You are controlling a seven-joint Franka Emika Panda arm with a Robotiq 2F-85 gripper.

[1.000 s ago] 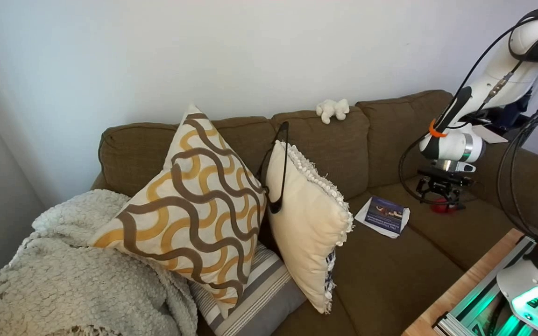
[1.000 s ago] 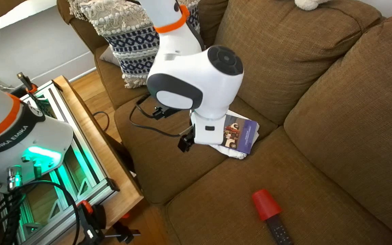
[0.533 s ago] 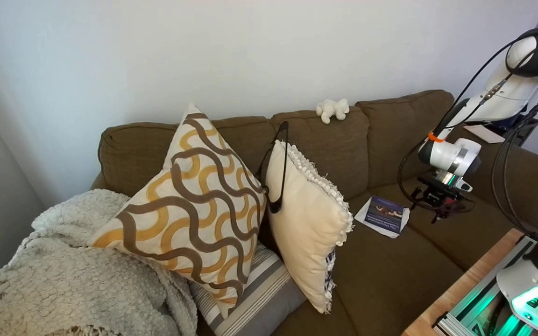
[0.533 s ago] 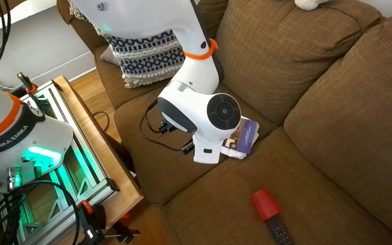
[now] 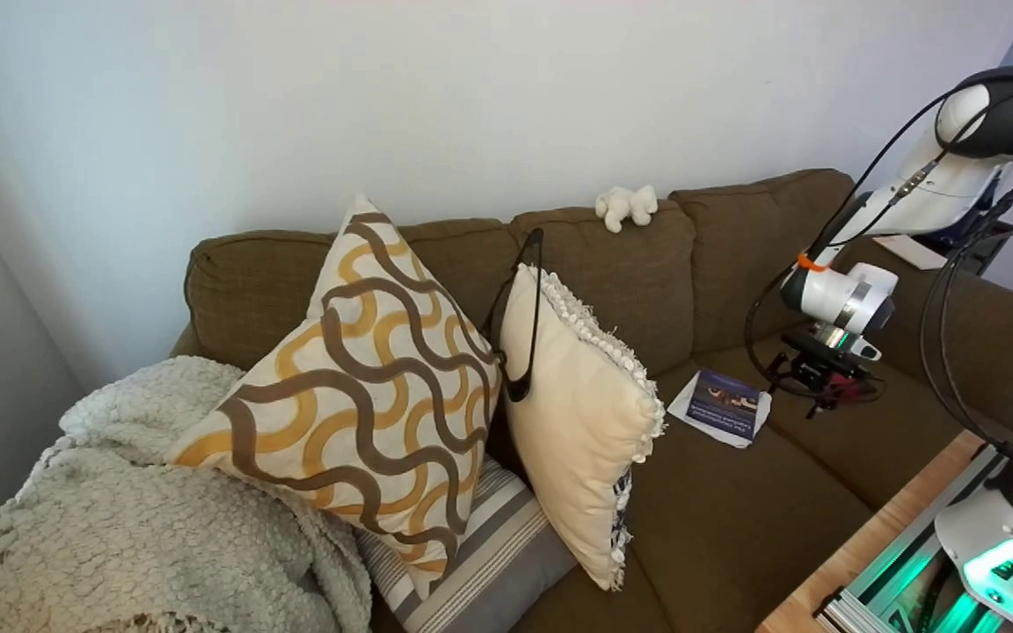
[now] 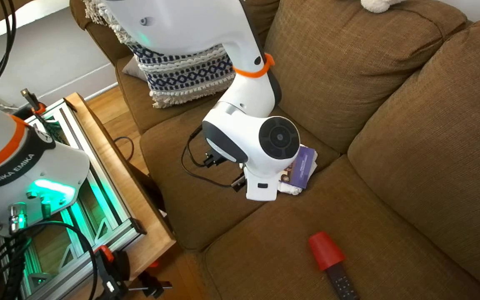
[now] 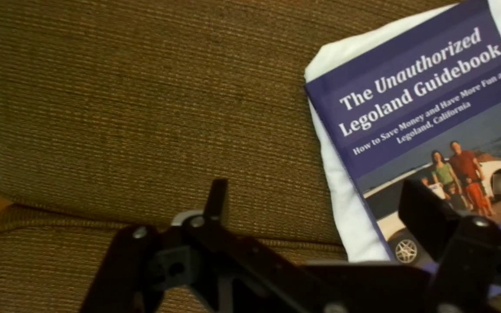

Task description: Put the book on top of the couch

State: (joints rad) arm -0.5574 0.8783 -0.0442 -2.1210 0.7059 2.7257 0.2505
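The wall is pale, the floor wooden.

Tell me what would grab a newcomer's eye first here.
Probably the wavy pillow, large and left of centre in an exterior view. Then the book, face up on a white sheet on the couch, and the red object, also on the couch.

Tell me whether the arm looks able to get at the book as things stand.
Likely yes: the open tool is near the book, and nothing visible lies on its cover. It lies flat on a white sheet, though, so its edge may be hard to grip.
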